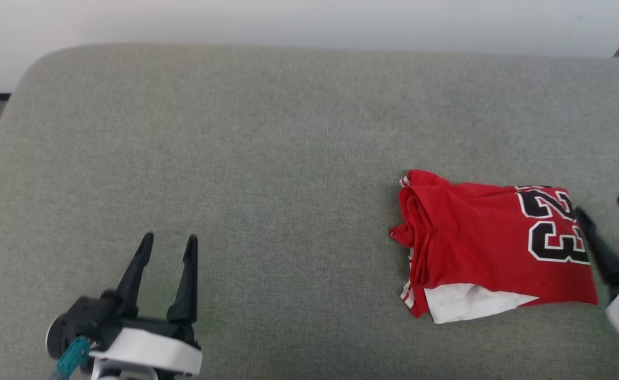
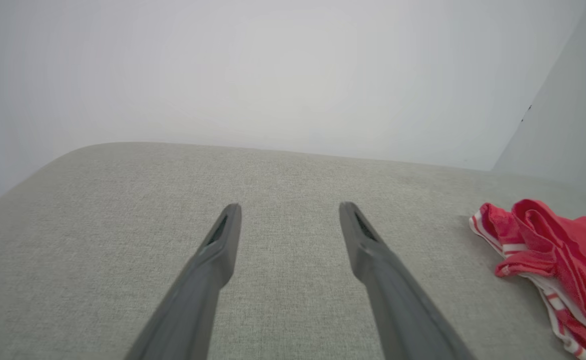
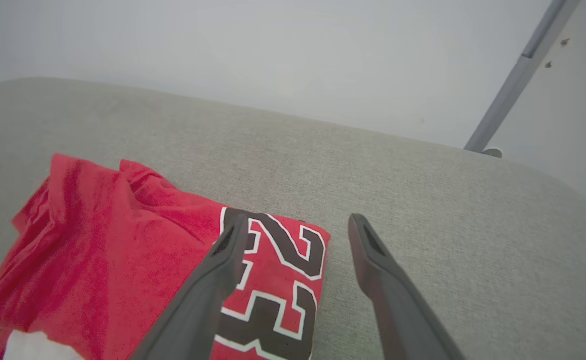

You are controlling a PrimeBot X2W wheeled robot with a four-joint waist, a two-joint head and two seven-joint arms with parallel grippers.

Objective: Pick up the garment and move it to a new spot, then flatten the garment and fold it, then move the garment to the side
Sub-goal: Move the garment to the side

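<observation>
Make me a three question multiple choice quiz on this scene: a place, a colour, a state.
1. Where on the grey fabric surface does the red jersey shirt with a white sleeve lie?
A. robot's left
B. robot's right
C. far edge
2. What colour is the shirt's number?
A. yellow
B. blue
C. black, white-outlined
3. How is the left gripper?
A. open, empty
B. shut on the shirt
C. shut, empty
Answers: B, it lies beside the right gripper; C, the head view shows black digits edged white; A, its fingers stand apart over bare fabric.
</observation>
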